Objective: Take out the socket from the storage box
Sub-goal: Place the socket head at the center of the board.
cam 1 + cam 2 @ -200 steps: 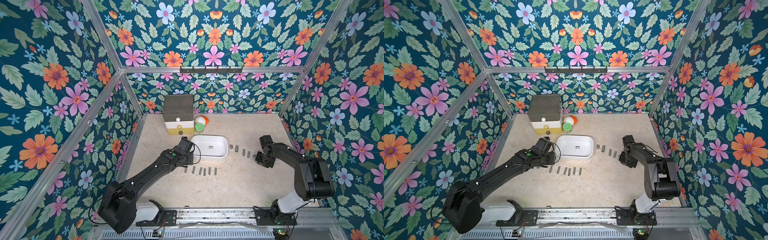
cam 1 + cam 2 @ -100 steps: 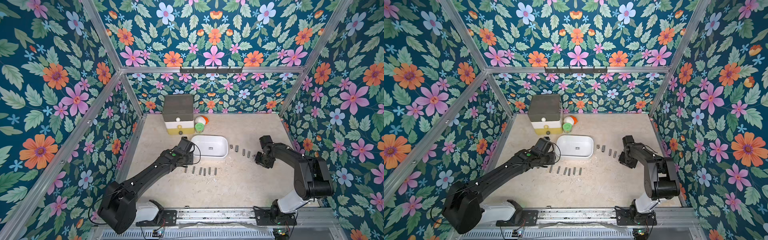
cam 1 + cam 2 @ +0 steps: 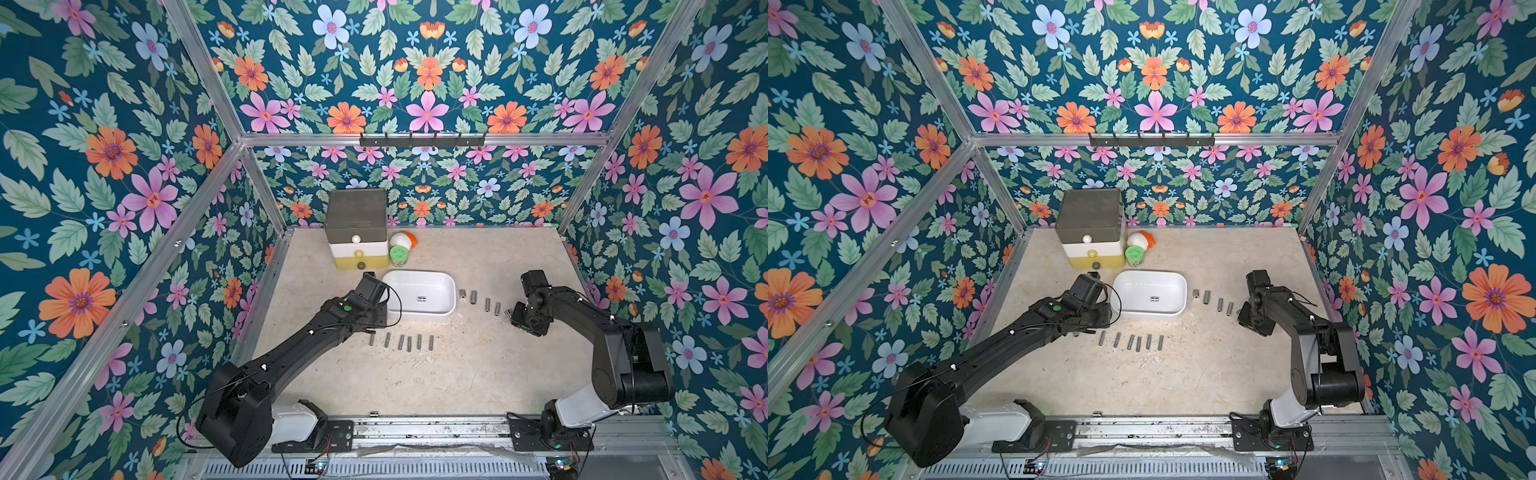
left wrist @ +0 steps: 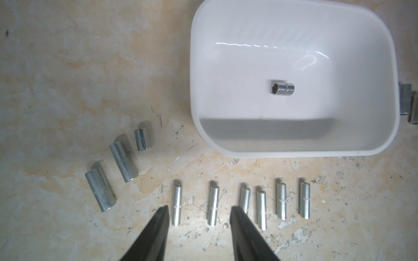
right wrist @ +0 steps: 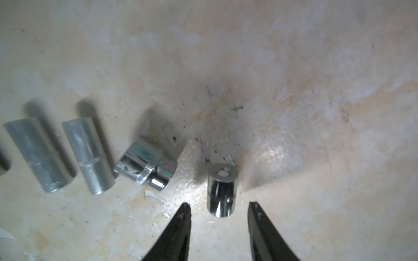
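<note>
Inside the storage box [image 3: 452, 291]: a single chrome socket [image 3: 422, 299] lay on its side near the middle of the white floor, clear of every wall; the left wrist view [image 4: 282, 88] showed its hex mouth.
Storage box position: flat on the table [image 3: 457, 374], just in front of the drawer tower [image 3: 356, 224], between the two arms.
Left gripper [image 4: 199, 208]: fingers parted to a middling gap, gripping nothing, poised over the row of slim sockets [image 3: 401, 341] in front of the box; two of that row showed between the fingers.
Beside that row: three stouter sockets [image 4: 123, 161] lay in a slanted line, mostly hidden under the left arm in both top views.
Right gripper [image 5: 219, 204]: fingers apart and holding nothing, with a clear gap on each side of the short chrome socket [image 5: 222, 189] between the tips.
Short chrome socket: looked to lie on its side on the table, square drive hole away from the fingers, touched by neither finger.
Right of the box: grey sockets [image 3: 473, 296] lay in a curved line toward the right gripper; four showed in both top views.
Nearest neighbour: a knurled chrome socket [image 5: 147, 165] lay tilted, apart from the short one.
Back of the table: a green-lidded jar [image 3: 399, 254] stood just beside the drawer tower.
</note>
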Robot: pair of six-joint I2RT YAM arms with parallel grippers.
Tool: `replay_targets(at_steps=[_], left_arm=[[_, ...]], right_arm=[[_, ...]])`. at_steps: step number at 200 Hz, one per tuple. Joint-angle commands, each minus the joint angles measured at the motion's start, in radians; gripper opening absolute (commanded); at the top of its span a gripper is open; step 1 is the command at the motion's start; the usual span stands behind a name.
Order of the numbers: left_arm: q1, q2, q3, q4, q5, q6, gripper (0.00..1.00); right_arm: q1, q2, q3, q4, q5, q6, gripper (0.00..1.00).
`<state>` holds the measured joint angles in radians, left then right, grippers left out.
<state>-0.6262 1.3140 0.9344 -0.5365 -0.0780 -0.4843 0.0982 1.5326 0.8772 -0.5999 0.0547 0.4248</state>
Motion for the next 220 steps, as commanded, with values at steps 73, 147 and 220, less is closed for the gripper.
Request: replay_targets(at_steps=[73,147,220], left_arm=[[-0.034,0.319,0.312,-0.03,0.034,0.032,0.53],[-0.096,0.67,0.599,-0.101,0.026,0.02,0.7],[-0.157,0.835,0.677,-0.163,-0.02,-0.056,0.76]], right_arm=[[0.001,-0.148,-0.006,-0.043,-0.032,0.011,0.47],[0.005,-0.154,-0.014,-0.033,-0.056,0.002,0.49],[0.014,-0.135,-0.012,-0.023,-0.064,-0.002,0.51]])
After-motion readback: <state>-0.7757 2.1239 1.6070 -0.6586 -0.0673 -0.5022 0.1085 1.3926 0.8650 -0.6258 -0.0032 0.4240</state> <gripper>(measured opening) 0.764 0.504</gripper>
